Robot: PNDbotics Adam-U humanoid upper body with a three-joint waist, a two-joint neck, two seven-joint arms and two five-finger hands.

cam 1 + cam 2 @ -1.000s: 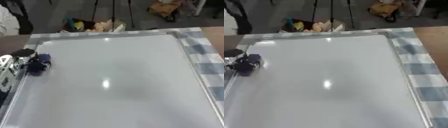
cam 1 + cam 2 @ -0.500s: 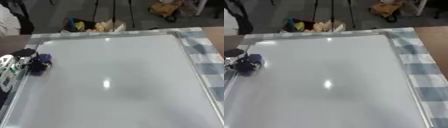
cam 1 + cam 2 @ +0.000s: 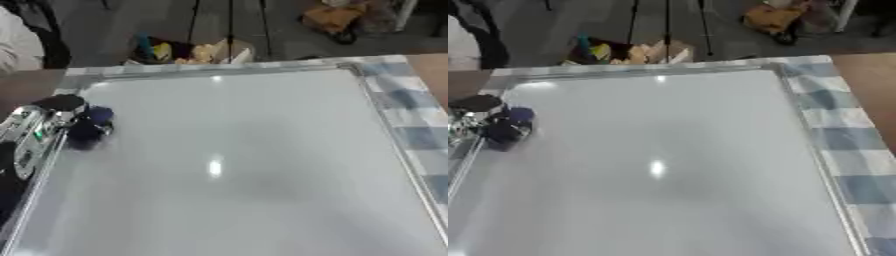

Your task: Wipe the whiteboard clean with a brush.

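At the whiteboard's (image 3: 245, 160) left edge, near its far corner, the left hand (image 3: 39, 131) comes in over the frame, silver and black, with a dark blue lump at its tip that I take to be the brush (image 3: 87, 129). The brush rests on the white surface just inside the left frame, touching or nearly touching the hand; whether the fingers curl round it cannot be told, as the shapes run together. The brush lies directly at this hand, toward the board's middle from it, so the coming stroke would be a sweep rightward across the board. Its long axis is too indistinct to judge. The board's surface reads plain white with only a lamp glare at its centre and no marks I can make out, so the wiping looks largely done. Right of the board runs a blue-and-white checked cloth (image 3: 420, 125). The right hand shows in neither view, so the left one is the nearer. No containers sit on the board.
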